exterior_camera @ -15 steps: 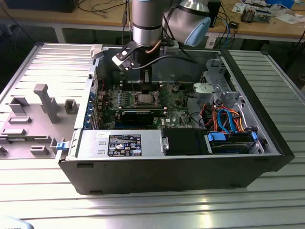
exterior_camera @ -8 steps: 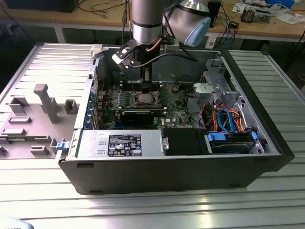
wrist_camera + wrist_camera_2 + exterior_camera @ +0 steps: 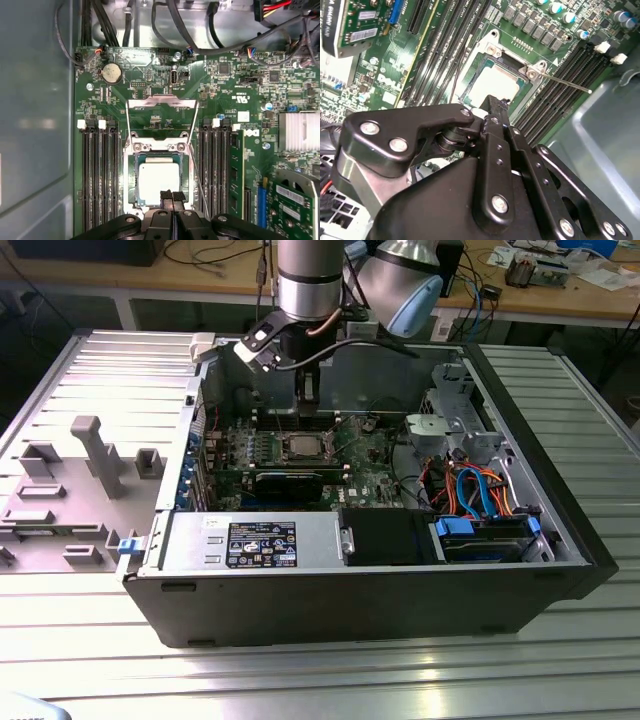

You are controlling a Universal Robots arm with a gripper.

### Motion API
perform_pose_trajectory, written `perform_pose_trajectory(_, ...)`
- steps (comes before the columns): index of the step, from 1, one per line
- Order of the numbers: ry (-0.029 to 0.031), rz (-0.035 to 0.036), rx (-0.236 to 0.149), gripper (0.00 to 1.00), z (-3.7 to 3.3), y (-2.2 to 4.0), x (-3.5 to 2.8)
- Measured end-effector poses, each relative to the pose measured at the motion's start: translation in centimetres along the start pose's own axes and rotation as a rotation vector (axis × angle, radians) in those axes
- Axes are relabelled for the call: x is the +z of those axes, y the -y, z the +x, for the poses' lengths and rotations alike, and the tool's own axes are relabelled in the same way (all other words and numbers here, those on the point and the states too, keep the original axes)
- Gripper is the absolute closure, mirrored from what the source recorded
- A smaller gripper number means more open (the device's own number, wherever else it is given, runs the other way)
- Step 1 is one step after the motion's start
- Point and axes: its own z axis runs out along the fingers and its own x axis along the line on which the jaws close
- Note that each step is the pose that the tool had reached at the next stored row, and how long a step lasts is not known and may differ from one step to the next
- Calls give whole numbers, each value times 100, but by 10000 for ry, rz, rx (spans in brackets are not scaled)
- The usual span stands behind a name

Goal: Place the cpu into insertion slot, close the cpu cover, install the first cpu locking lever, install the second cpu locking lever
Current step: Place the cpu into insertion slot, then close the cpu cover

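The cpu (image 3: 159, 181) lies flat in the insertion slot (image 3: 134, 185), silvery top up; it also shows in the second wrist view (image 3: 492, 84). The cpu cover (image 3: 161, 104) is swung open and lies back over the green board beyond the socket's hinge. One thin locking lever (image 3: 566, 83) sticks out sideways from the socket, and a lever wire (image 3: 199, 190) runs along the socket's side. My gripper (image 3: 172, 196) hovers just above the chip's near edge, fingers shut together with nothing between them. In the exterior view the gripper (image 3: 308, 398) hangs over the socket (image 3: 303, 447).
Long black memory slots (image 3: 100, 175) flank the socket on both sides. An expansion card (image 3: 290, 482) and a finned heatsink (image 3: 299, 131) sit nearby. The case's grey wall (image 3: 35, 125) rises close by, and cables (image 3: 470, 490) and a drive cage (image 3: 455, 420) fill the exterior view's right.
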Motion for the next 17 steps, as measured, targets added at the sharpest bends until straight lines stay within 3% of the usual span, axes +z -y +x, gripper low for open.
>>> perform_pose_trajectory(3,0,0,0,89,-6,-2,-99)
perform_pose_trajectory(5,0,1,0,89,-8,-2,-130)
perform_pose_trajectory(17,-3,0,1,89,-9,-34,-129)
